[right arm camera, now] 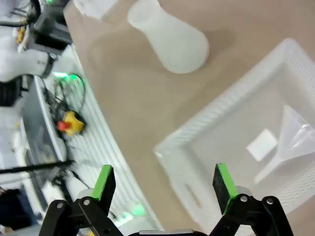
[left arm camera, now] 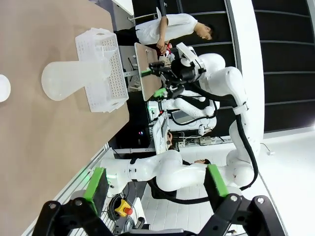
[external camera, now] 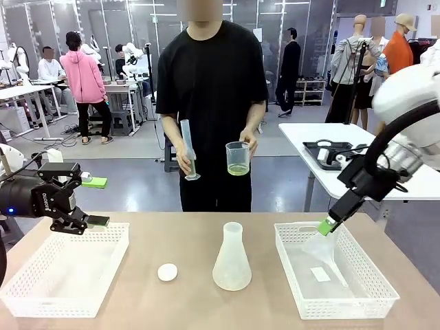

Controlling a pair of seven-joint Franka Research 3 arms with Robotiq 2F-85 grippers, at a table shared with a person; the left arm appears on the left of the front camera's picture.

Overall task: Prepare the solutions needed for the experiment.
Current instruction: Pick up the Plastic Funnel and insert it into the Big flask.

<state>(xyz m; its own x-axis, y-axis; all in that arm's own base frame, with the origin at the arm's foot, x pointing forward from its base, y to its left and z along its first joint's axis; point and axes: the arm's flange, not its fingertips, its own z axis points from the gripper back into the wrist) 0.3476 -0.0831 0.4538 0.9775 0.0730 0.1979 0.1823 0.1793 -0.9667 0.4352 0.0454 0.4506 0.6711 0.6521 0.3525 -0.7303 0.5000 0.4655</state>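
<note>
Across the table a person holds a clear beaker with a shallow layer of pale yellow-green solution in one hand. The other hand holds a tall graduated cylinder. A translucent conical flask stands upright mid-table, and I can see no liquid in it. My left gripper hovers open above the left basket, holding nothing. My right gripper hangs open over the near-left corner of the right basket, also holding nothing.
A clear funnel and a small white piece lie in the right basket. A white round stopper sits on the table left of the flask. Tabletop with the flask and stopper on it lies between the baskets.
</note>
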